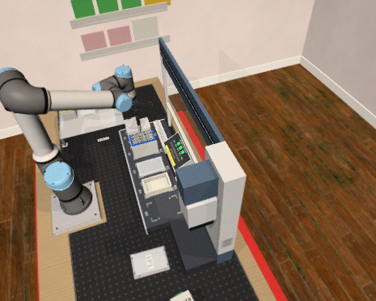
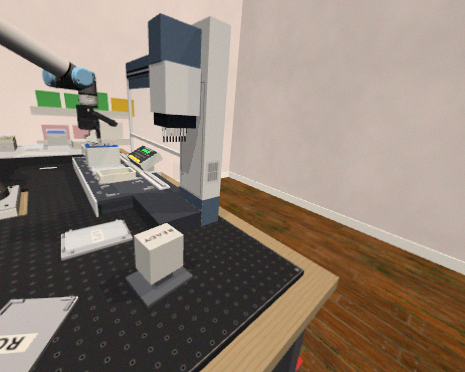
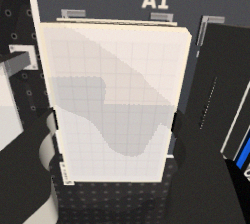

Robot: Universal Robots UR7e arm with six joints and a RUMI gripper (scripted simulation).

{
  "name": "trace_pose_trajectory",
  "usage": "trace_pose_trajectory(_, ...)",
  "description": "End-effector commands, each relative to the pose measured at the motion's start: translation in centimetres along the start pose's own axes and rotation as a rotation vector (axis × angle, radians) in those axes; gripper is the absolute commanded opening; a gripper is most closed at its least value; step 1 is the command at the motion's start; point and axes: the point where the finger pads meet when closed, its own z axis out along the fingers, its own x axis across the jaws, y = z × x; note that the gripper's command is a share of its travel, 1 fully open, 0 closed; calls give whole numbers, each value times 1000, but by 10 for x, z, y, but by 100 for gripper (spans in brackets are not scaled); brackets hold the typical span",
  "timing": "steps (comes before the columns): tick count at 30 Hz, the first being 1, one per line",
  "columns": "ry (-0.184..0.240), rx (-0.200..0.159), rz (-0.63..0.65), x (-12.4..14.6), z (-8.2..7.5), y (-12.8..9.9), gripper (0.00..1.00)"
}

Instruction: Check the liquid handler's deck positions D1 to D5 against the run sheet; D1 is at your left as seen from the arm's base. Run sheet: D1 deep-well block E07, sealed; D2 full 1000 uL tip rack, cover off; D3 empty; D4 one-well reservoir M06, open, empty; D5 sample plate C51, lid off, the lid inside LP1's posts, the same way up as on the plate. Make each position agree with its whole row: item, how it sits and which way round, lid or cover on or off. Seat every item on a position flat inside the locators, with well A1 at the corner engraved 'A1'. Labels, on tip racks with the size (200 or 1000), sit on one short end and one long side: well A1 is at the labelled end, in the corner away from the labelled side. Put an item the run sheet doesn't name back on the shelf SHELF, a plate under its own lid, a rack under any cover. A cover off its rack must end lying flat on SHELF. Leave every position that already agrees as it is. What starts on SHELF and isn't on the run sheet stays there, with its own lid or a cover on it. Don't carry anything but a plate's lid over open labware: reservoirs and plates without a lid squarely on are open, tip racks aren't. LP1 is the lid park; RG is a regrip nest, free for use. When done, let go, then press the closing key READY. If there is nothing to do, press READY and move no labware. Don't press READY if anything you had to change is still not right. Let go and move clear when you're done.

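We are gripping the sealed deep-well block (image 3: 117, 100) by its long sides in our claw (image 3: 115, 131), holding it at the deck's far end beside the blue tip rack (image 1: 142, 137), above the worktop (image 1: 108, 230).

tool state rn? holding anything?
Tool: closed on a pale, grid-topped block, fingers on its two long sides, above the deck corner engraved A1.
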Motion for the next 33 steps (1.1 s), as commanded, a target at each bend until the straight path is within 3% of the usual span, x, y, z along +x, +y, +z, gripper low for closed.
trace_pose_trajectory(1,-1,1,-1,-1,10,0,0)
trace_pose_trajectory(9,-1,1,-1,-1,22,1,0)
trace_pose_trajectory(33,-3,6,0,-1,20,-1,0)
